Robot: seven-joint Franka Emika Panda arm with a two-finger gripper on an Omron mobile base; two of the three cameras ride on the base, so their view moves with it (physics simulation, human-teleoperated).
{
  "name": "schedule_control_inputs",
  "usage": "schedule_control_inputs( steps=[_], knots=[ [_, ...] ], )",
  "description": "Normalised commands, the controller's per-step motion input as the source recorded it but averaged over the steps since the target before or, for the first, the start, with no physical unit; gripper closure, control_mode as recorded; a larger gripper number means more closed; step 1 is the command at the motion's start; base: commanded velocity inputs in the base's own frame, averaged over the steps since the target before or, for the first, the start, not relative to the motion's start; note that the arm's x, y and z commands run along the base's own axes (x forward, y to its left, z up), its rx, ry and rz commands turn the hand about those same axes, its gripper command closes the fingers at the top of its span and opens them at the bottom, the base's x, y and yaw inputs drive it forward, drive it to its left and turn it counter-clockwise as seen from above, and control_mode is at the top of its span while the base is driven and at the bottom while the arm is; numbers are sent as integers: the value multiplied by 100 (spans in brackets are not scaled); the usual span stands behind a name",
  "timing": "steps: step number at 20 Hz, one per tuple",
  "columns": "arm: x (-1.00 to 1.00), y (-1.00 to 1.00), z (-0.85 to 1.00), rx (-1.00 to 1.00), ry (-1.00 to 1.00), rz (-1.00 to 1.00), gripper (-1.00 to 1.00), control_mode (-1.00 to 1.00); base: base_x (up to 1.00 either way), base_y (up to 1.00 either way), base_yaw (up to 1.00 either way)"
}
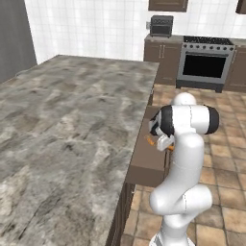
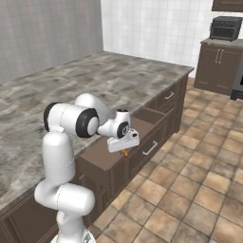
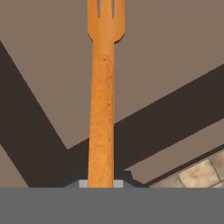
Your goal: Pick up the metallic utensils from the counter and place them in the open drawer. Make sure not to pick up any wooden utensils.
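My gripper [image 3: 101,183] is shut on the handle of a thin orange fork [image 3: 101,109], one of the wooden utensils, whose short tines point away from the hand. In the right base view the gripper [image 2: 123,144] hangs just over the open drawer [image 2: 99,154], with the fork [image 2: 125,153] poking out below it. From the left base camera the gripper [image 1: 162,140] sits above the dark-brown drawer [image 1: 149,166], which juts from the edge of the grey marbled counter [image 1: 72,120]. The drawer floor [image 3: 166,52] lies right beneath the fork. The metallic utensils are out of view.
A stove [image 1: 205,65] and a toaster oven [image 1: 162,25] stand against the tiled back wall. Tiled floor [image 2: 190,190] runs alongside the island's cabinets. A second drawer front with a handle [image 2: 151,148] lies beside the open one.
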Motion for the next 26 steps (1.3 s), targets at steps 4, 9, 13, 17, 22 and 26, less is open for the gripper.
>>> schedule_control_inputs(
  steps=[4, 9, 13, 17, 22, 26],
  knots=[
    [-5, -60, -78, 1, 0, 9, 100, -100, 0, 0, 0],
    [-11, -79, -69, 5, 0, 10, 100, -100, 0, 0, 0],
    [-8, -87, -67, 7, -1, 11, 100, -100, 0, 0, 0],
    [-3, -87, -75, 8, -1, 11, 100, -100, 0, 0, 0],
    [-3, -86, -79, 9, -6, 10, 100, -100, 0, 0, 0],
    [0, -38, -24, 6, -12, 4, 100, -100, 0, 0, 0]
  ],
)
